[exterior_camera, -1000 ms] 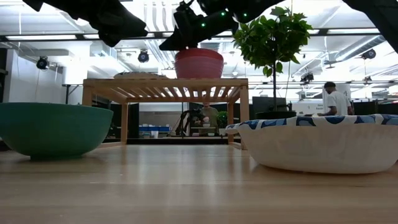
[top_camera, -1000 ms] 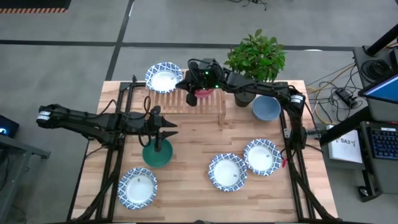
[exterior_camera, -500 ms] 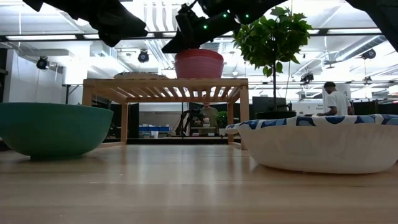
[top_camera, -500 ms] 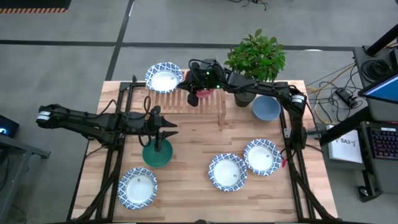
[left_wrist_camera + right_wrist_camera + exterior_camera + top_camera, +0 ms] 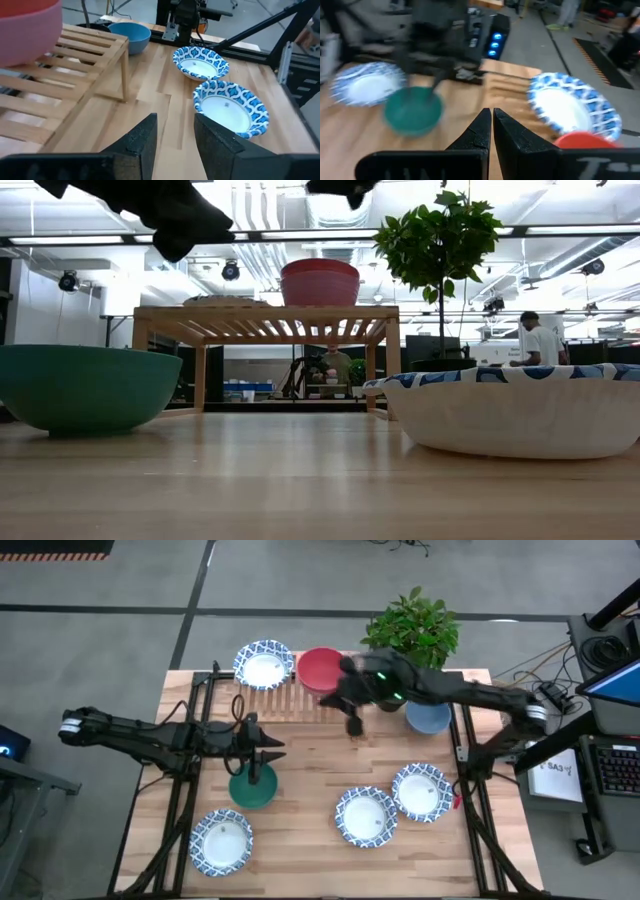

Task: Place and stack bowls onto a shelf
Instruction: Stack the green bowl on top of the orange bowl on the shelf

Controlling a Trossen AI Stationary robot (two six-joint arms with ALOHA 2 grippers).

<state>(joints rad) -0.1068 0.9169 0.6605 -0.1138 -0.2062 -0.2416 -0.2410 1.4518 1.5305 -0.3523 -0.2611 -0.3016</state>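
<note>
From above we see the light wooden tabletop [image 5: 310, 770] on a grey floor, with a keyboard and cables off its 3 o'clock edge. The shelf [image 5: 300, 698] sits near the 12 o'clock edge; on it rest a patterned bowl [image 5: 263, 664] and the red bowl [image 5: 321, 668], side by side. The right gripper [image 5: 353, 723] hangs over the shelf's 3 o'clock end, holding nothing. The left gripper [image 5: 262, 745] hovers over the green bowl [image 5: 252, 787] at 9 o'clock. The blue bowl [image 5: 428, 716] lies beside the potted plant [image 5: 412, 630]; three more patterned bowls lie toward 6 o'clock with bare wood between them.

At table height we find what the overhead hides: the red bowl [image 5: 320, 282] is nested on a pink one, and open space runs under the shelf [image 5: 265, 320]. A person [image 5: 538, 340] stands in the room beyond.

The left wrist view shows its fingers [image 5: 145, 137] parted, empty, with the shelf's leg and two patterned bowls [image 5: 231, 106] ahead.

The right wrist view shows its fingers [image 5: 479, 131] pressed nearly together, with the green bowl [image 5: 413, 111] beyond.
</note>
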